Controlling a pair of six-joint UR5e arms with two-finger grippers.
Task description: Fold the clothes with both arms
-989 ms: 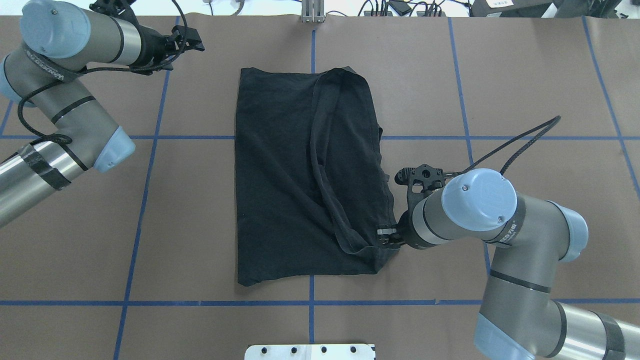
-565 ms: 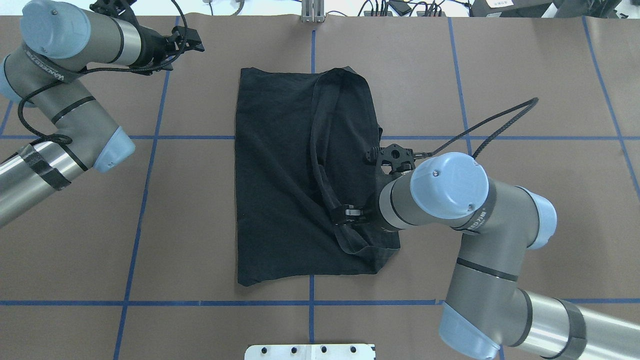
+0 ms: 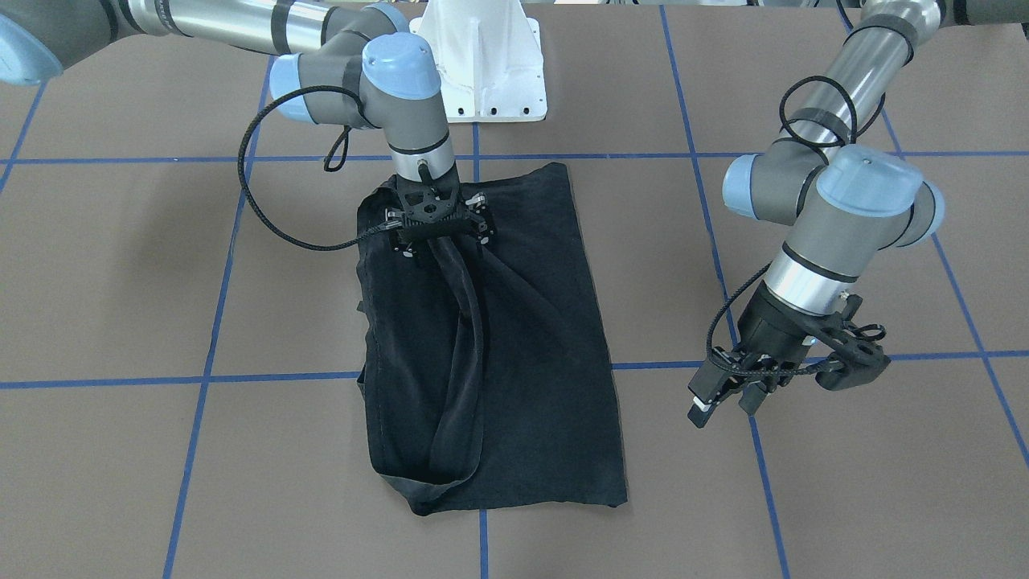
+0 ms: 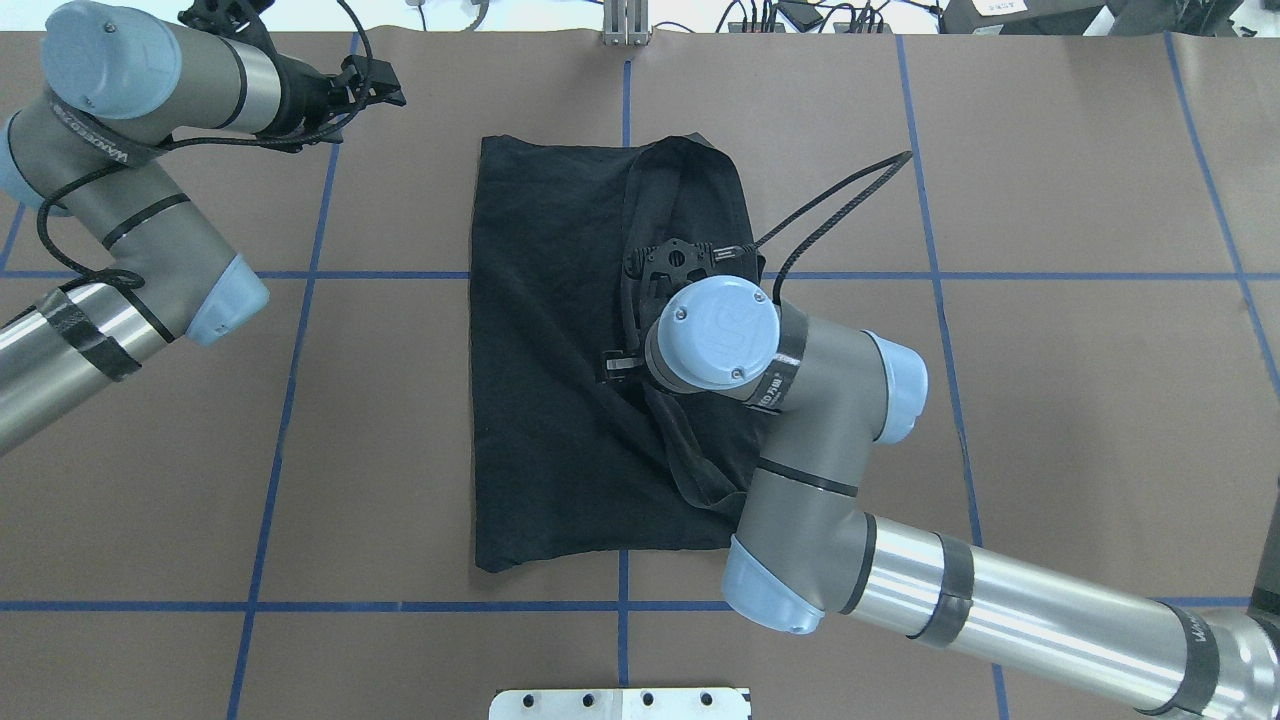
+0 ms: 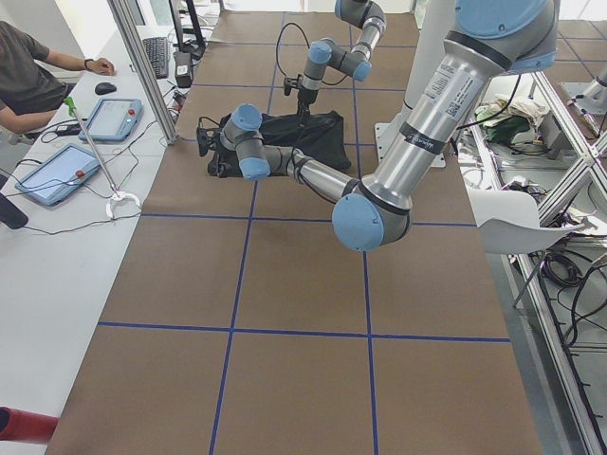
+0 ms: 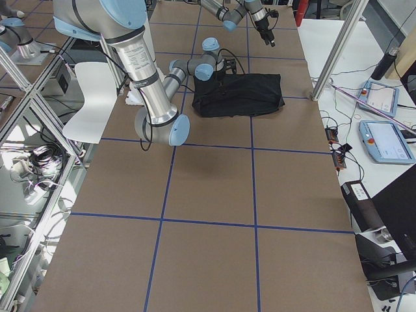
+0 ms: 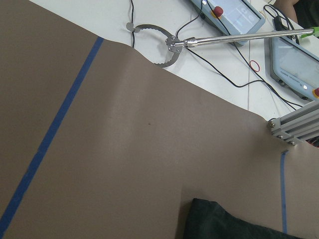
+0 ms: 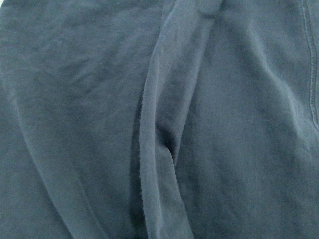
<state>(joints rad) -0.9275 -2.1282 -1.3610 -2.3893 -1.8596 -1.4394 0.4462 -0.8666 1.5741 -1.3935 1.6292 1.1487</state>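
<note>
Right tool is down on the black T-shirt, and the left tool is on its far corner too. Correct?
No. The right tool is above the black fabric T-shirt, but the left tool is off it, over the bare brown blue-taped table beside the shirt. The exterior front-facing view shows this.

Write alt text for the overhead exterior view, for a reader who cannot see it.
A black T-shirt, partly folded lengthwise, lies on a brown table gridded with blue tape. The right arm reaches over it, the right gripper mostly hidden under the wrist at a raised cloth ridge; the left arm sits at the far left, left gripper off the shirt.
</note>
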